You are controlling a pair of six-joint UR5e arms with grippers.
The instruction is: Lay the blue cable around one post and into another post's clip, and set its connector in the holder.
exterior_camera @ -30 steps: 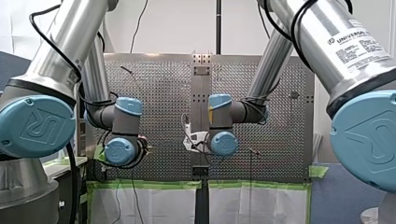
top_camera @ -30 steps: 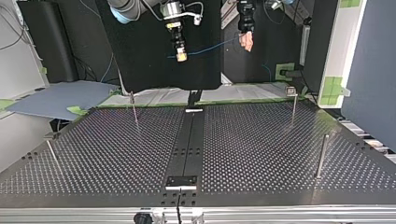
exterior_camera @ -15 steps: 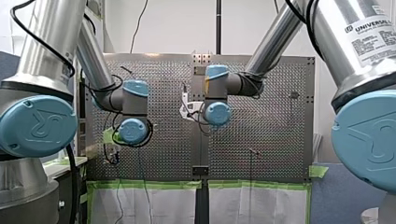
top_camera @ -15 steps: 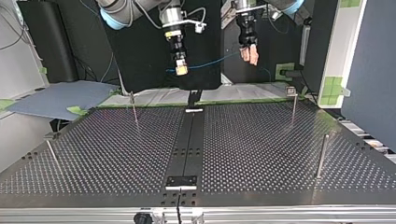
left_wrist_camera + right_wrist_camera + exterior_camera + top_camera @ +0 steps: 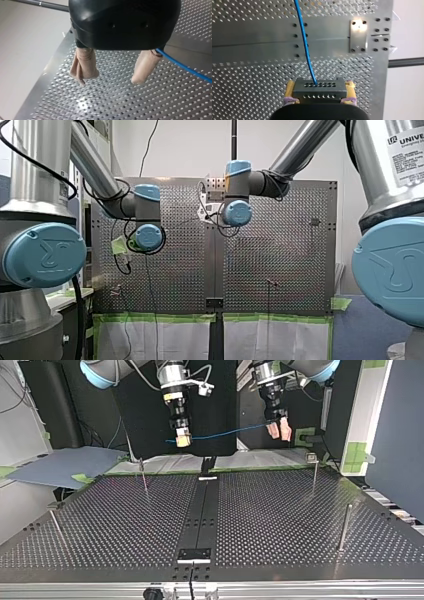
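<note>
1. One blue cable (image 5: 225,435).
2. One connector (image 5: 319,90).
3. Four posts (image 5: 144,476) (image 5: 314,477) (image 5: 345,527) (image 5: 56,527), all upright.
4. Two grippers: my left gripper (image 5: 279,434) and my right gripper (image 5: 183,440).
5. Two arms: my left arm (image 5: 35,175) and my right arm (image 5: 385,165).
6. One perforated table (image 5: 280,510).

Right gripper (image 5: 182,440) with connector (image 5: 319,91): now lower, further toward the top view's left.
Left gripper (image 5: 279,430): lower, further toward that view's right. Its pads (image 5: 285,431) are perhaps wider apart, but they show small there.
Cable (image 5: 225,435): longer blue span showing between the two.
Left arm (image 5: 148,236) and right arm (image 5: 237,212): reach further up the table (image 5: 290,260) in the front view.
</note>
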